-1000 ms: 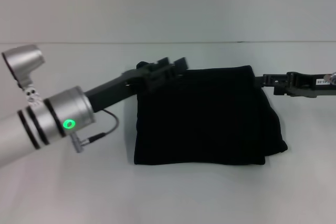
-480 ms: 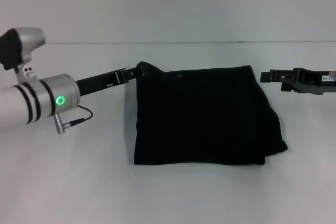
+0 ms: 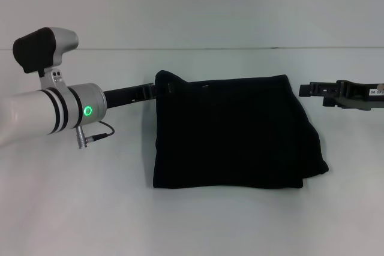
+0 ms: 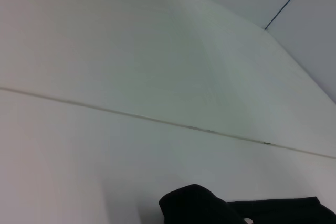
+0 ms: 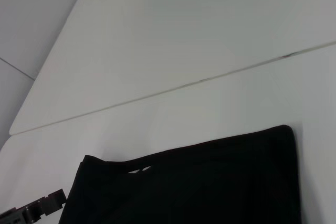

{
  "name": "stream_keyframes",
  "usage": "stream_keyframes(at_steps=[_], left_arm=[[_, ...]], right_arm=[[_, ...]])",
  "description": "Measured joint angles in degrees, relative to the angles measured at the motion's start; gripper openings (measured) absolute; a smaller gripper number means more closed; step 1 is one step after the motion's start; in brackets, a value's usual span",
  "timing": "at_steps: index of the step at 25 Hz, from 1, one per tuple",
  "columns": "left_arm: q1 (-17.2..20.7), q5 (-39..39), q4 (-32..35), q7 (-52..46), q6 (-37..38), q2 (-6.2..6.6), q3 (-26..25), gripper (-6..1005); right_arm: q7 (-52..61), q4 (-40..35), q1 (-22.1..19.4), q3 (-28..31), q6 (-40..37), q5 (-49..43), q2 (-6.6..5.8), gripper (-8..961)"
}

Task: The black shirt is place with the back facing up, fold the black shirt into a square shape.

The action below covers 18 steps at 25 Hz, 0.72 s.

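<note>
The black shirt (image 3: 234,133) lies flat on the white table (image 3: 90,208), folded into a rough square, with extra layers sticking out along its right side. No lettering shows on the shirt. My left gripper (image 3: 150,92) reaches in low from the left, its tip right at the shirt's raised far-left corner. The left wrist view shows that black corner and the shirt's far edge. My right gripper (image 3: 305,90) hovers level just beyond the far-right corner, a small gap away from the cloth. The right wrist view looks across the shirt's (image 5: 199,182) far edge to the left gripper (image 5: 34,211).
The table's far edge (image 3: 240,48) meets a pale wall just behind the shirt. My left arm's silver forearm with a green light (image 3: 88,111) and a cable (image 3: 99,135) sits over the table's left side. Bare white table surrounds the shirt.
My left gripper has come down and leftward to the shirt's far-left corner, and its wrist has rolled. My right gripper has slid slightly to the right, away from the cloth. The shirt has not moved.
</note>
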Motion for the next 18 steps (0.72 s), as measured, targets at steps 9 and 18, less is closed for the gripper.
stream_keyframes(at_steps=[9, 18], left_arm=[[-0.6, 0.0, -0.1, -0.6, 0.6, -0.26, 2.6, 725], [-1.4, 0.0, -0.1, -1.0, 0.4, -0.48, 6.1, 720]], right_arm=[[0.0, 0.1, -0.5, 0.0, 0.0, 0.0, 0.0, 934], [0.0, 0.1, -0.8, 0.0, 0.1, 0.2, 0.0, 876]])
